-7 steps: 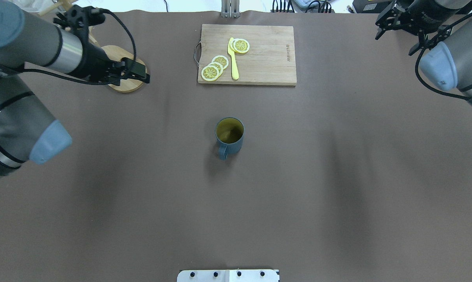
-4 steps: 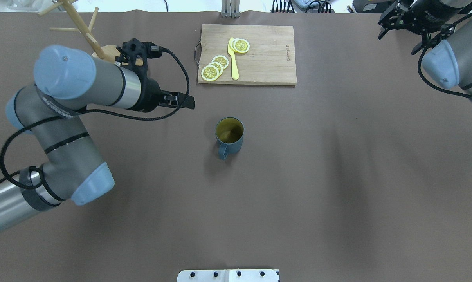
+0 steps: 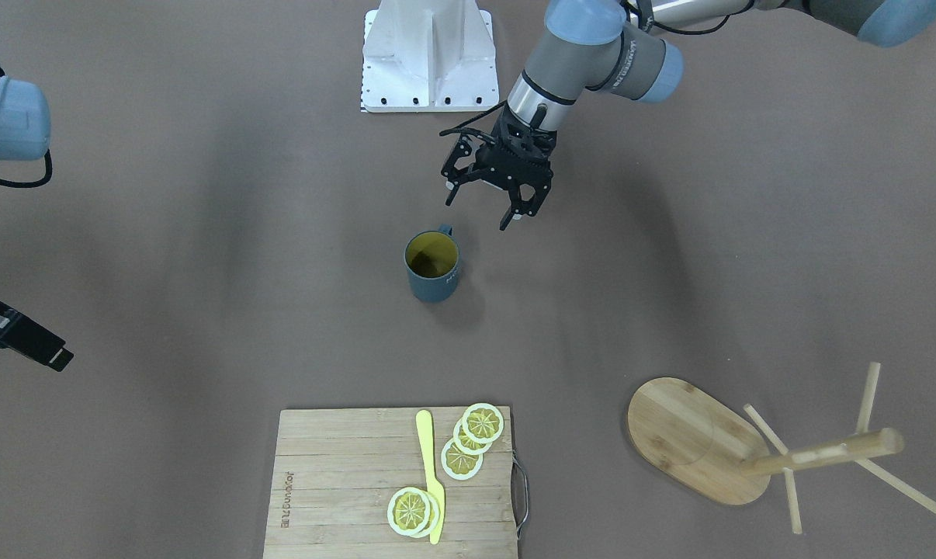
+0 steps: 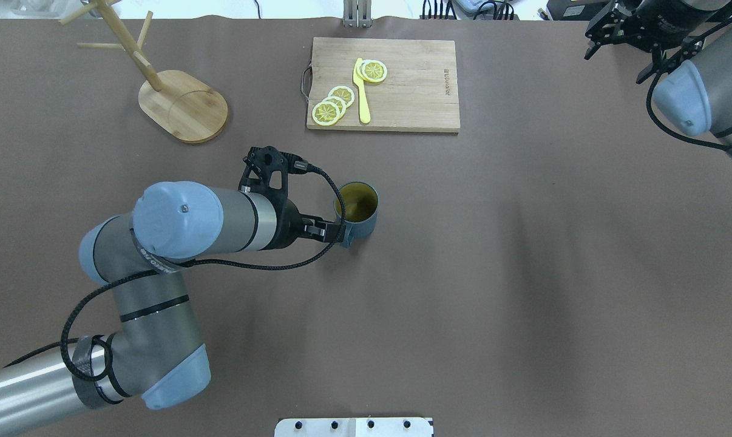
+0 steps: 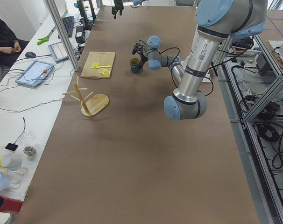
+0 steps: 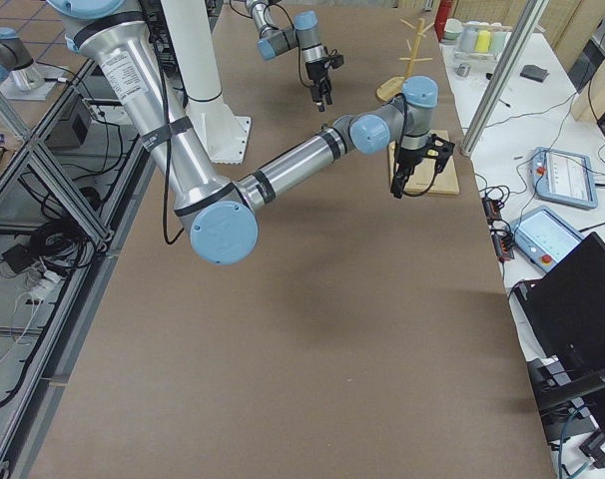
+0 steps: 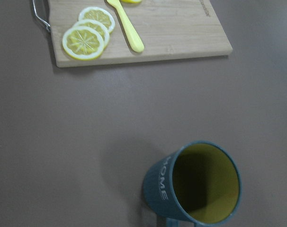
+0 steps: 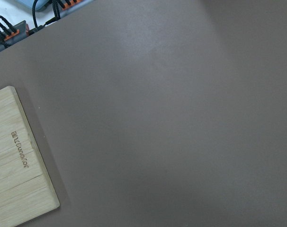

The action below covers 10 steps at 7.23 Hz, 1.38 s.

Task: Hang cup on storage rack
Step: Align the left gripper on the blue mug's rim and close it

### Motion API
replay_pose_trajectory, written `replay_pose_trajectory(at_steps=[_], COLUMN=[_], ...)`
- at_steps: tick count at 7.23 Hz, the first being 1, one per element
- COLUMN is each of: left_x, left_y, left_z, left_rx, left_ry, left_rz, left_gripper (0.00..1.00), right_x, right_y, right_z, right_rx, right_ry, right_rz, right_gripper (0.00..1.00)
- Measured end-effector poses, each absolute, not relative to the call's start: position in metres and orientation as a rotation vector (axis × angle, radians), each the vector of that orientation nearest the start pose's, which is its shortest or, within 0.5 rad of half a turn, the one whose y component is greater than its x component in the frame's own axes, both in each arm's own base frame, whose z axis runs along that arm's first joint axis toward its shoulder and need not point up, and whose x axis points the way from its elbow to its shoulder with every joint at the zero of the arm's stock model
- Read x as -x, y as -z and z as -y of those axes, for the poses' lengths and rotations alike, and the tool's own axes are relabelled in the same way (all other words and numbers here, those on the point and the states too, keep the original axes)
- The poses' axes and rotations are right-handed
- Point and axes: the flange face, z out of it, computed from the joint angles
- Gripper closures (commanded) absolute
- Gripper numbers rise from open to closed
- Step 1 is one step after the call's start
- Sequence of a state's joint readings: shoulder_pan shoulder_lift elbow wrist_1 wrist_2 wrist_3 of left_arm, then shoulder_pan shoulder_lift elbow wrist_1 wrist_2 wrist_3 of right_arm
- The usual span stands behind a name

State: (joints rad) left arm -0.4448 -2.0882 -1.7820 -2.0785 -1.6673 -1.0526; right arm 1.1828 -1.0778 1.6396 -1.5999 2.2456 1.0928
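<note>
left gripper (image 3: 477, 213), jaws spread and empty, hangs just beside the upright slate-blue cylindrical mug (image 3: 433, 273) on its loop-handle side, far nearer than the right arm (image 4: 700, 85).

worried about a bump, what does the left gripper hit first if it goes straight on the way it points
Probably the handle of the cup, just ahead of the open left gripper, though depth is unclear.

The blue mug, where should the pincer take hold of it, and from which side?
Probably the rim, from above, one finger inside: the cup stands upright with its mouth open, and its handle, pointing toward the robot, is left free for a rack peg.
</note>
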Motion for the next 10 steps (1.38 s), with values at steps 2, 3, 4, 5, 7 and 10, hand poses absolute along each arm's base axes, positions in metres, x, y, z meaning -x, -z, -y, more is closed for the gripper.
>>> replay_pose_trajectory(at_steps=[2, 3, 4, 5, 7, 10], left_x=[-0.536, -0.545, -0.553, -0.561, -0.576, -0.590], left_y=[-0.208, -0.210, -0.212, -0.215, -0.225, -0.230], left_z=[0.357, 0.346, 0.337, 0.330, 0.330, 0.325], left_rx=[-0.515, -0.523, -0.536, -0.553, -0.589, -0.641], left_ry=[-0.136, -0.141, -0.139, -0.135, -0.144, -0.191], left_rz=[-1.126, -1.119, -1.107, -1.090, -1.042, -0.994], left_gripper=[0.07, 0.07, 0.07, 0.07, 0.07, 0.07], right_x=[0.183, 0.183, 0.184, 0.185, 0.185, 0.186], right_y=[-0.344, -0.343, -0.342, -0.341, -0.340, -0.339], right_z=[0.636, 0.636, 0.636, 0.636, 0.636, 0.636], right_rx=[0.069, 0.069, 0.071, 0.073, 0.075, 0.075], right_ry=[-0.488, -0.490, -0.490, -0.489, -0.488, -0.488], right_rz=[0.840, 0.841, 0.843, 0.847, 0.850, 0.851], right_gripper=[0.00, 0.00, 0.00, 0.00, 0.00, 0.00])
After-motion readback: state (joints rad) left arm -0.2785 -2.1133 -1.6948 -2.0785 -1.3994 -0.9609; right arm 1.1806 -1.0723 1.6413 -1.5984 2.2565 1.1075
